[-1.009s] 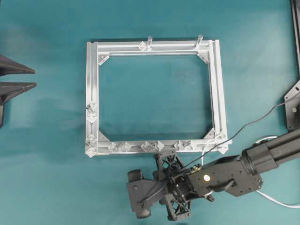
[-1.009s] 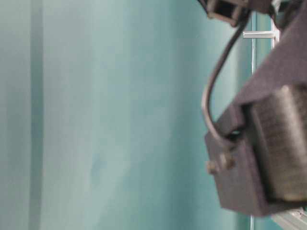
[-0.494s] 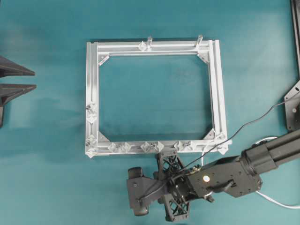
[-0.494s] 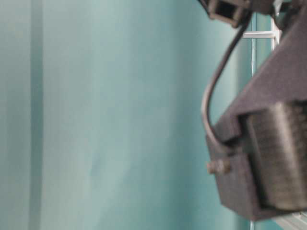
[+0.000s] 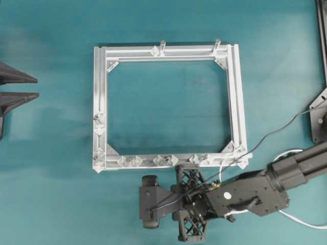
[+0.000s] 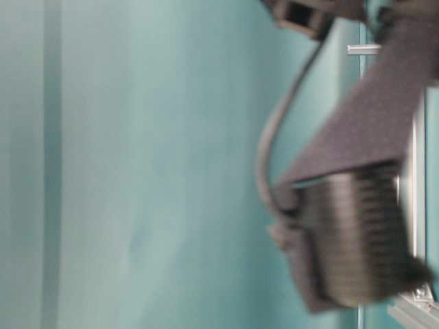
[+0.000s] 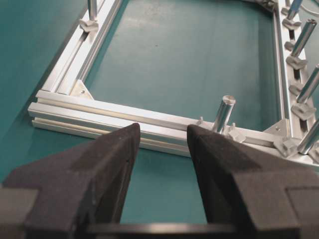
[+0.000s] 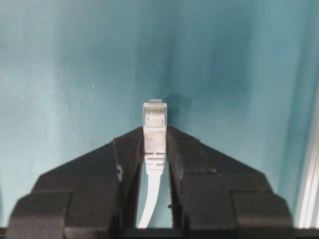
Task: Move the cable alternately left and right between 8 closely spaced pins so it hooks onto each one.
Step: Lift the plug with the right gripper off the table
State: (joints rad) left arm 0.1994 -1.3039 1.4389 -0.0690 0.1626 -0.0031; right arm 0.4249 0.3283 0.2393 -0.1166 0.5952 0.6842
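Observation:
In the right wrist view my right gripper (image 8: 155, 132) is shut on the cable's white plug (image 8: 155, 119), whose clear tip sticks out past the fingertips. The cable (image 5: 306, 220) trails off behind the right arm at the lower right. Seen from overhead, that gripper (image 5: 190, 204) hovers just below the silver frame's bottom rail (image 5: 148, 164). Pins (image 5: 166, 160) stand in pairs along the bottom rail, and more pins (image 5: 99, 123) line the left rail. My left gripper (image 5: 38, 86) is open at the far left, well away from the frame, with nothing between its fingers (image 7: 114, 169).
Two taller grey posts (image 5: 163, 45) rise from the frame's top rail. A thin dark wire (image 5: 276, 131) runs from the right edge to the right wrist. In the table-level view a blurred dark arm part (image 6: 357, 240) fills the right side. Teal tabletop surrounds the frame.
The right wrist has turned slightly and shifted a little, still holding the plug; it is blurred in the table-level view. The left arm has not moved.

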